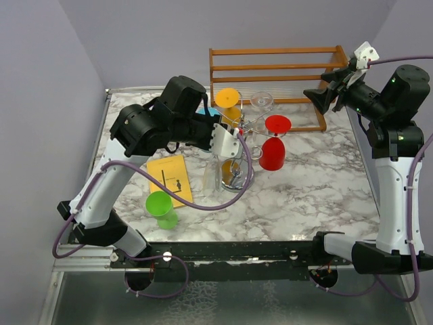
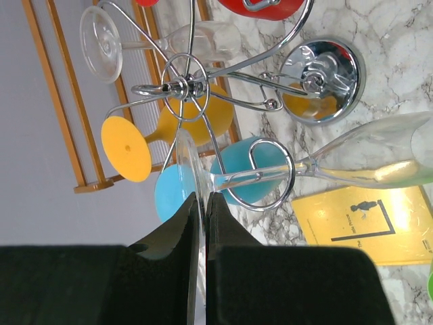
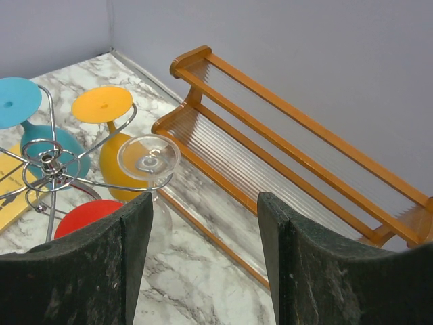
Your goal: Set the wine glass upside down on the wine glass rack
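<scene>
— Jaws?
— The left gripper [image 2: 201, 196] is clamped on the foot of the wine glass [image 2: 379, 162]. The right gripper [image 3: 203, 203] is spread wide, holding nothing.
— Where's the glass?
— Inverted at the wine glass rack [image 2: 183, 87], with its stem crossing one curled loop and its bowl below.
— And the right arm?
— Above the wooden shelf [image 3: 304, 116], well apart from the rack.
</scene>
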Controlling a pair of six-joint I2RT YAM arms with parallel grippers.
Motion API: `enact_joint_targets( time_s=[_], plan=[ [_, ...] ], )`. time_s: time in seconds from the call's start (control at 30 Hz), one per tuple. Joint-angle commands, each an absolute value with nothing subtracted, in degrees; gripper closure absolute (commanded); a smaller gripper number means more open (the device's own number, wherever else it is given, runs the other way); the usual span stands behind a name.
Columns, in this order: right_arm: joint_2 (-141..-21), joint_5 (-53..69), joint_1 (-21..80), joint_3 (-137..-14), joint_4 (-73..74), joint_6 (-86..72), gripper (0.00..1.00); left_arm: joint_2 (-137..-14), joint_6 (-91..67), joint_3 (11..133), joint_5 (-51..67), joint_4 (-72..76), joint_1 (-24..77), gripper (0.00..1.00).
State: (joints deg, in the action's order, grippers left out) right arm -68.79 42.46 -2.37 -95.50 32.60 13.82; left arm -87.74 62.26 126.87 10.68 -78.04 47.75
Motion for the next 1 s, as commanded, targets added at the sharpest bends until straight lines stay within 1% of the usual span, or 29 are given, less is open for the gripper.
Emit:
enact_joint_targets(
  time_s=[0.0,0.17,0.5,0.7,0.97],
  plan=[
    [-67.76,43.38,-2.86,-95.01,32.52,14.24,0.37,-86.66,61.48,125.33,14.5,-74.83,47.96,1.0],
    [-67.68,43.35,-2.9,-94.7,32.43,14.32,0.37,-86.67,61.11,122.87,14.74,-74.71,47.98,1.0],
    [-67.65,43.35,-3.05,-94.2,32.26,14.41,0.37,-86.18,61.22,122.17,18.07,-77.23,47.96,1.0],
    [-67.68,43.46,-3.08,-94.09,32.26,14.5,0.37,-86.33,59.84,120.44,16.55,-77.14,47.96,1.0],
    [-67.98,43.44,-3.08,-94.05,32.14,14.59,0.37,-86.23,59.27,120.06,16.44,-77.94,47.96,0.9]
  ],
)
